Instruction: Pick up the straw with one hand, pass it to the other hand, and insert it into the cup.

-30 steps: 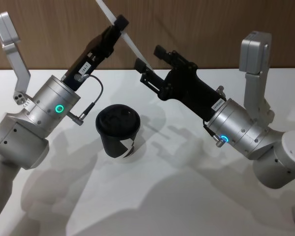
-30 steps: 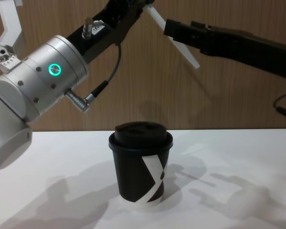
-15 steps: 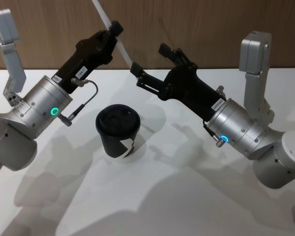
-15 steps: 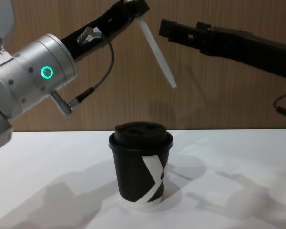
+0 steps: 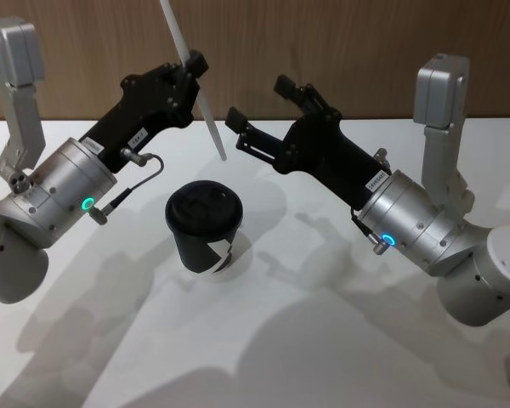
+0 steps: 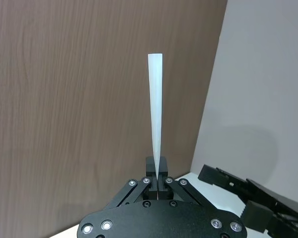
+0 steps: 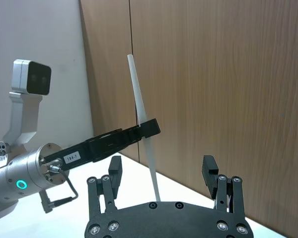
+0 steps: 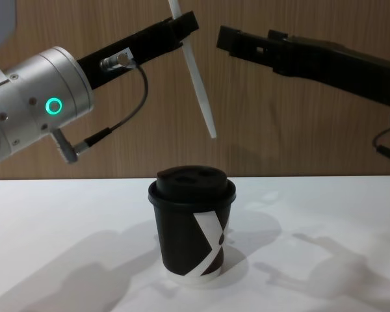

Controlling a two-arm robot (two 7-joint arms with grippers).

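The left gripper (image 5: 194, 64) is above the cup (image 5: 204, 225), its fingers pinching the tilted straw (image 5: 205, 110). The right gripper (image 5: 257, 102), fingers spread, hangs up and right of the cup, clear of the straw.

Wall: we see brown wood panelling (image 5: 365, 51) behind the fingers (image 5: 236, 119).
Desk: white desk (image 5: 263, 348) below them, with soft shadows.
Side wall (image 6: 258, 74): we see plain pale grey.

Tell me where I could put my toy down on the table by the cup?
The white table is bare in front of the cup and on both sides of it. Above the cup it is crowded: the left gripper holds the straw there, tip pointing down, and the open right gripper hovers close beside it.
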